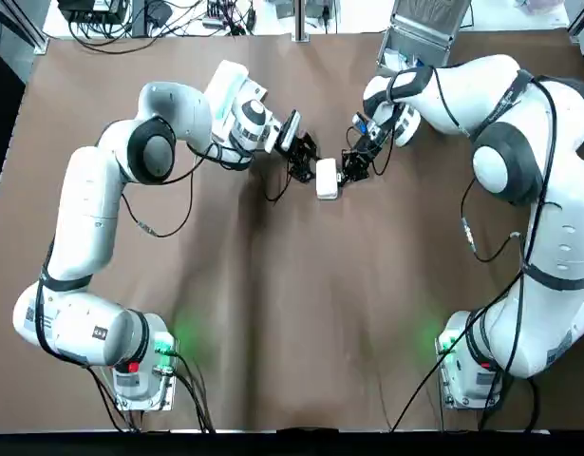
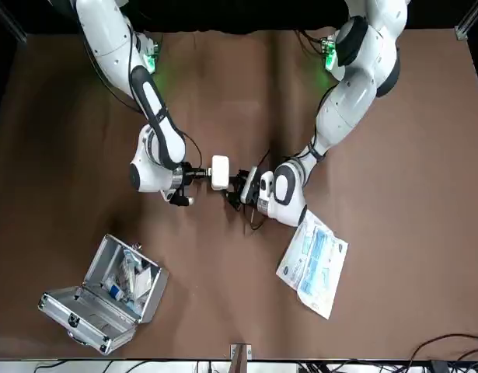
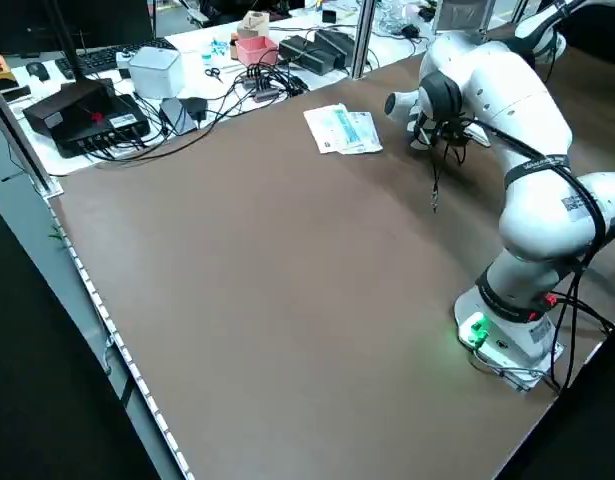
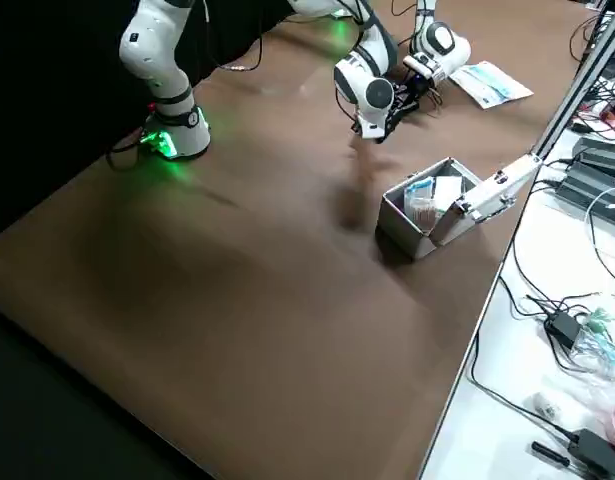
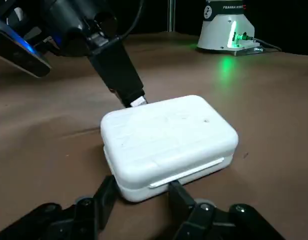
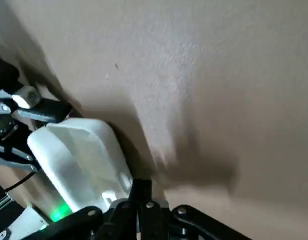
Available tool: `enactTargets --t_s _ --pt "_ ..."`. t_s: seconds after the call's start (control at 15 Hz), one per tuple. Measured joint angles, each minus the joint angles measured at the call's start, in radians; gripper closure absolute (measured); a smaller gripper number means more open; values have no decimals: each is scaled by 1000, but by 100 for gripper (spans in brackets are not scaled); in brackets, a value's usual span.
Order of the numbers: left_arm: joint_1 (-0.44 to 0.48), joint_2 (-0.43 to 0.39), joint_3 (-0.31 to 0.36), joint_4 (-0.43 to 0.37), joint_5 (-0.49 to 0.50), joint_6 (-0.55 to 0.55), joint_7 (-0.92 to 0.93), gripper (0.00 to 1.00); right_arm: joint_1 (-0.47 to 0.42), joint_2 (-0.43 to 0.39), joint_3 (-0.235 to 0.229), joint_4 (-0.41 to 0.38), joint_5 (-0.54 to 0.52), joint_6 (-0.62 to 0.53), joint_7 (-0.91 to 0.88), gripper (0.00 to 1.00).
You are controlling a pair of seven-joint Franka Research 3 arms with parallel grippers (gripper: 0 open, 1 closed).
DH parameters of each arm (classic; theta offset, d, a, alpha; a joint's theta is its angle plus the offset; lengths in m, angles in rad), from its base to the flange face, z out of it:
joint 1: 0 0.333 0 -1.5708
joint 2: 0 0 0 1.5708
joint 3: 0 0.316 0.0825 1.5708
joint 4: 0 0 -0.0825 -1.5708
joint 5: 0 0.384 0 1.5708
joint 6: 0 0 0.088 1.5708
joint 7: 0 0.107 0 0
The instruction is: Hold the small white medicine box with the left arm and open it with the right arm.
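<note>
The small white medicine box (image 1: 327, 178) is held shut above the brown table, between the two grippers. My left gripper (image 1: 310, 162) comes in from the left, its fingers (image 5: 106, 192) clamped on the box's (image 5: 169, 140) near end. From the opposite side, my right gripper (image 1: 348, 170) meets the box, jaws pressed together on a small white latch tab (image 5: 138, 102) at the far edge. In the right wrist view the box (image 6: 78, 160) sits right at the tips of that gripper (image 6: 141, 194). In the front view the box (image 2: 220, 172) lies between both wrists.
An open metal case (image 2: 106, 294) with small items inside stands near the table's far edge on the right arm's side. A printed packet (image 2: 315, 261) lies flat near the left arm's wrist. Desk clutter and cables lie beyond the table edge.
</note>
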Motion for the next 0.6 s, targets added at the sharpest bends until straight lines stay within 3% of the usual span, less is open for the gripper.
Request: enactTargets --t_s 0.6 --pt "0 0 0 0 0 0 0 49 -7 0 -3 28 17 -108 -12 99"
